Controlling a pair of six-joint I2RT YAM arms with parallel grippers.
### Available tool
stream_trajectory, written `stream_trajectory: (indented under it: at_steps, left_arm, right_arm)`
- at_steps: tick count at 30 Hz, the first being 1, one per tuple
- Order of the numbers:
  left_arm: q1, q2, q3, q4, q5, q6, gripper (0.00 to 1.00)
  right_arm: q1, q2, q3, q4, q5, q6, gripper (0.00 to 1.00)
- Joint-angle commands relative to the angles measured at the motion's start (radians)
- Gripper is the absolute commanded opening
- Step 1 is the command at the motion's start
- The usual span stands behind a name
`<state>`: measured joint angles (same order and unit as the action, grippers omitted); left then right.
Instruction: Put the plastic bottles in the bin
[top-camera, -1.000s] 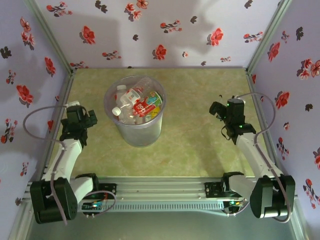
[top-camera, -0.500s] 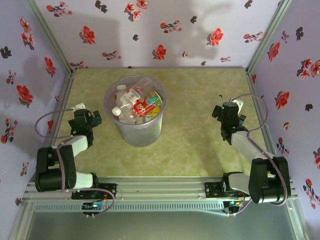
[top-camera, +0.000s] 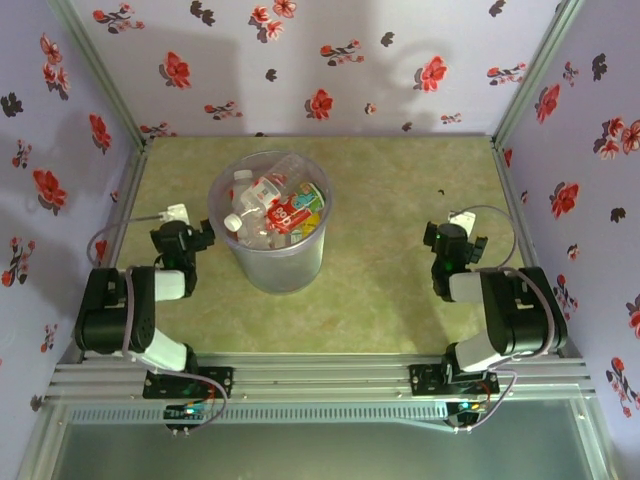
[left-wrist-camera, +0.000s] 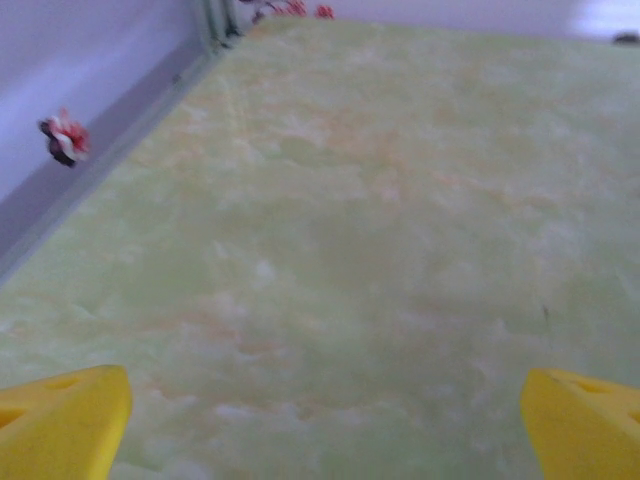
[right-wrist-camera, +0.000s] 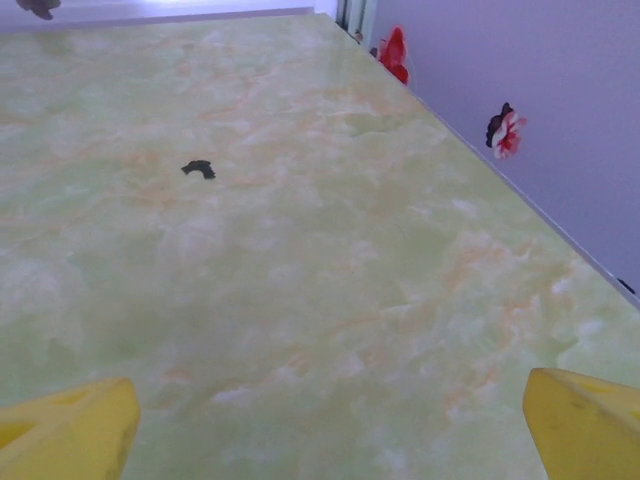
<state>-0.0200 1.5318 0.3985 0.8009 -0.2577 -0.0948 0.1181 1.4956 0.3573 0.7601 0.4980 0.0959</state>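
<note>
**Bottles all in the bucket, both arms tucked low and empty**

The large round translucent grey plastic bin (top-camera: 283, 268) stands upright on the pale green marbled tabletop (top-camera: 390, 290), left of centre. The small plastic bottles (top-camera: 268, 208) lie heaped inside it: clear ones with red labels and white caps, and a yellowish one against the right-hand wall. The overhead view shows no bottle on the surface around the bin, so I judge the task finished (or as near as these views can tell).

The left gripper (left-wrist-camera: 320, 425) sits low just beside the bin's left wall, apart from it. Its yellow fingertips (left-wrist-camera: 60, 420) are spread to the edges of the wrist view, with bare tabletop between them. The right gripper (right-wrist-camera: 325, 425) is well apart from the bin, over on the right side, likewise released and holding nothing. A small dark speck (right-wrist-camera: 198, 169) lies on the table ahead of it.

Both arms are folded down close to their bases, which reads as a rest posture: claws wide because nothing remains to carry, elbows tucked to keep clear of the bin
</note>
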Motion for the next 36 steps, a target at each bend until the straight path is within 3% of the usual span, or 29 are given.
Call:
stream_trajectory:
  at_steps: [1,3,6,8,10,13,15,36]
  left_arm:
    - [-0.009,0.013,-0.018,0.116,-0.006,0.052,1.00]
    - [-0.010,0.014,-0.018,0.117,-0.008,0.052,1.00]
    - [-0.011,0.016,-0.018,0.120,-0.008,0.052,1.00]
    - [-0.011,0.015,-0.018,0.119,-0.008,0.052,1.00]
    - [-0.010,0.016,-0.016,0.119,-0.007,0.052,1.00]
    - [-0.010,0.015,-0.015,0.116,-0.008,0.052,1.00]
    - [-0.010,0.015,-0.016,0.116,-0.008,0.050,1.00]
    - [-0.010,0.014,-0.015,0.116,-0.008,0.052,1.00]
  right_arm:
    - [0.003,-0.020,-0.029,0.168,0.001,-0.024,0.99]
    - [0.003,0.015,-0.047,0.250,-0.017,-0.042,0.99]
    - [-0.014,0.004,-0.031,0.187,-0.071,-0.020,0.99]
    - [-0.021,0.112,-0.042,0.355,-0.097,-0.059,0.99]
    - [-0.023,0.043,-0.020,0.184,-0.105,-0.020,0.99]
    - [-0.034,0.089,-0.013,0.250,-0.102,-0.027,0.99]
    - [-0.045,0.055,0.013,0.143,-0.117,0.000,0.99]
    - [-0.055,0.065,0.009,0.165,-0.116,0.005,0.99]
